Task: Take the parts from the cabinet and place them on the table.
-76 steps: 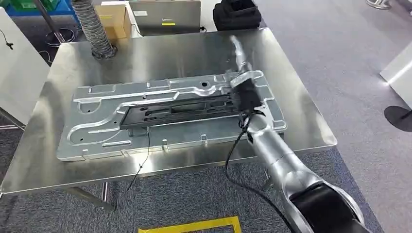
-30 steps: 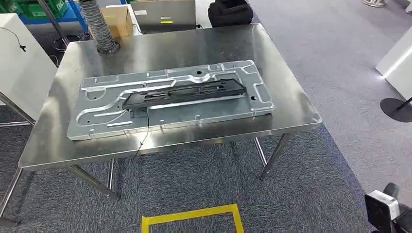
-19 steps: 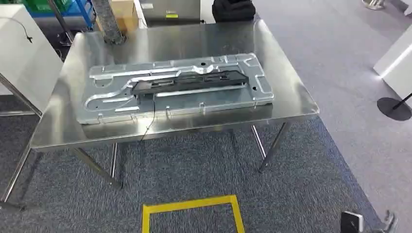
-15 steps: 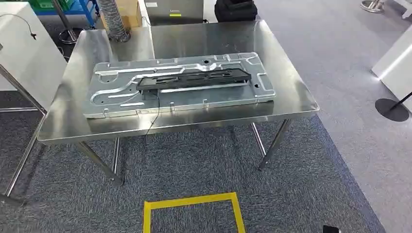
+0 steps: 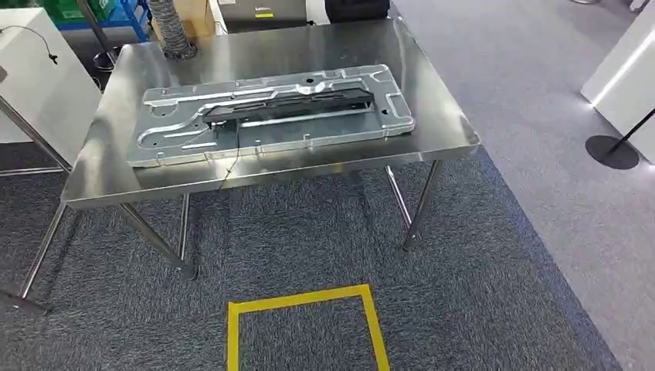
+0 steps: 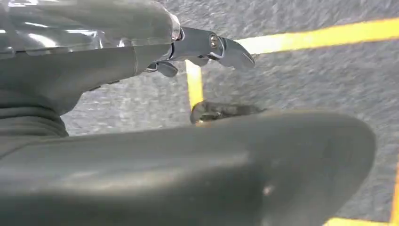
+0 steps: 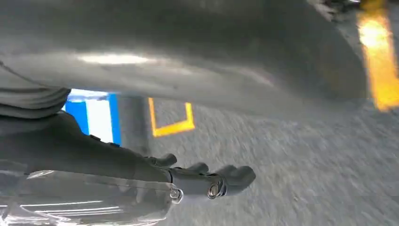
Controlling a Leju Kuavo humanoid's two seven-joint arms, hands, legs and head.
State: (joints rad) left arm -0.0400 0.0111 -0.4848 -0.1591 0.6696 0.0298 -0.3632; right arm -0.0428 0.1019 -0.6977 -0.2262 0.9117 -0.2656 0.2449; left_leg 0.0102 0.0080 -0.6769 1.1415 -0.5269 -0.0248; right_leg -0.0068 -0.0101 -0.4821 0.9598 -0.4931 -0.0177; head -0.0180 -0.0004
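At the far left of the head view a white panel (image 5: pixel 31 85) stands beside the steel desk (image 5: pixel 432 127), with a thin black wire hooked over its top edge, and behind it sit green bins (image 5: pixel 66 8) on a blue frame (image 5: pixel 116 19). A grey ribbed hose (image 5: pixel 171 31) rests on the desk's far left corner, next to a brown cardboard box (image 5: pixel 202 15); the small yellow label on the grey case (image 5: pixel 266 11) behind the desk is too small to read. On the desk top lies a long pressed aluminium panel (image 5: pixel 270 139), flat and running left to right, and on top of it lies the black plastic part (image 5: pixel 286 106), a slim slotted bar set lengthwise along the panel's middle. A thin black cable (image 5: pixel 234 158) hangs from the bar's left end over the panel's near edge and down past the desk's front edge. The desk stands on slanted steel legs over dark grey carpet (image 5: pixel 309 239), where yellow tape (image 5: pixel 305 297) marks a square outline near the bottom. To the right the carpet gives way to a lighter grey floor (image 5: pixel 525 85), with a white block (image 5: pixel 622 66) and a round black stand base (image 5: pixel 612 151) at the right edge. The left hand (image 6: pixel 207 47) hangs over the carpet and tape, fingers apart and grasping nothing; the right hand (image 7: pixel 211 181) likewise hangs above the carpet, released, with its fingers loosely extended.
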